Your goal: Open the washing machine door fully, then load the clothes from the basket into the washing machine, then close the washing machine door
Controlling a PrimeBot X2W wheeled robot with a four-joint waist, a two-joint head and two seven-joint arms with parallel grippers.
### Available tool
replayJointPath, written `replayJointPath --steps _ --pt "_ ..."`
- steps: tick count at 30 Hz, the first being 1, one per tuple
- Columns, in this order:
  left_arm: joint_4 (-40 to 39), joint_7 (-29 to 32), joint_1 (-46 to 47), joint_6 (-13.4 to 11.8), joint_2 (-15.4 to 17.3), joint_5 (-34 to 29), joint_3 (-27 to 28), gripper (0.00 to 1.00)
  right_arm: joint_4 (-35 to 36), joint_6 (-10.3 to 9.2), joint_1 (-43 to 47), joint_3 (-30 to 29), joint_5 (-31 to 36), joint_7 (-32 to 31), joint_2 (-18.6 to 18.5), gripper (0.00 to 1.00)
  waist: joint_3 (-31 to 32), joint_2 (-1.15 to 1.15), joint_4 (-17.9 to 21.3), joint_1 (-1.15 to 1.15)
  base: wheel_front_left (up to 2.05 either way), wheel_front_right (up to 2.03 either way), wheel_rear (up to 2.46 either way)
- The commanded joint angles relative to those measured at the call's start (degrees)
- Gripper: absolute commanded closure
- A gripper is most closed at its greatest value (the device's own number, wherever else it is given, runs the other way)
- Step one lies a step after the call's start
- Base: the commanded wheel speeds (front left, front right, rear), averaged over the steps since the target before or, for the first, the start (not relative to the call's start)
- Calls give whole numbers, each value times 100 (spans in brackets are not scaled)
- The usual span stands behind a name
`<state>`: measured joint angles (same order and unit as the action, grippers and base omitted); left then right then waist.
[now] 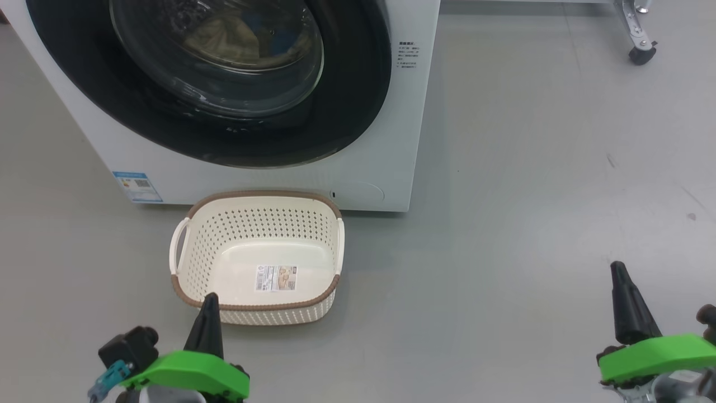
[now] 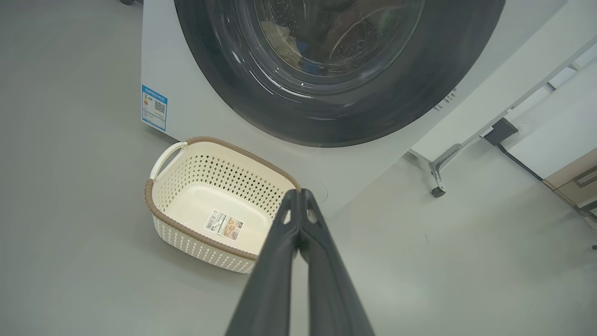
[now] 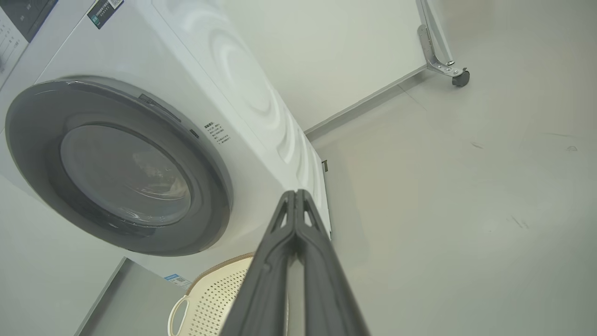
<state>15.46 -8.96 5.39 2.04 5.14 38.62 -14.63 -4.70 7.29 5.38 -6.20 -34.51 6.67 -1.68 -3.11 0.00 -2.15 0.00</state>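
Note:
The white washing machine [image 1: 386, 140] [image 2: 158, 56] [image 3: 252, 93] stands ahead with its round black-rimmed door [image 1: 347, 89] [image 2: 419, 84] [image 3: 210, 186] closed flat against the front. Pale yellow clothes [image 1: 229, 33] [image 2: 282, 39] with a bit of blue show behind the glass. The cream basket [image 1: 184, 280] [image 2: 161, 224] [image 3: 210, 298] sits on the floor before the machine, holding nothing but its label. My left gripper [image 1: 210, 299] [image 2: 298, 192] is shut, held in the air short of the basket. Over bare floor to the right, my right gripper [image 1: 617, 267] [image 3: 296, 192] is shut with nothing in it.
Grey floor spreads to the right of the machine. A metal leg on a caster [image 1: 640, 53] [image 2: 436, 189] [image 3: 459, 77] stands at the far right, belonging to a white unit [image 2: 550, 116]. A blue label [image 1: 137, 186] marks the machine's lower left.

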Motion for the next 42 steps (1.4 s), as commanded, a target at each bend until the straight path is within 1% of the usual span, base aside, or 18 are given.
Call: replayJointPath --steps 1,42 --pt "-165 31 189 34 21 169 173 100 140 7 -279 31 -198 -42 -150 100 5 0 4 0 0 0 0" --pt "-158 683 131 274 -42 2666 1012 100 -358 13 -681 108 -2902 -554 -213 100 140 0 103 0 0 0 0"
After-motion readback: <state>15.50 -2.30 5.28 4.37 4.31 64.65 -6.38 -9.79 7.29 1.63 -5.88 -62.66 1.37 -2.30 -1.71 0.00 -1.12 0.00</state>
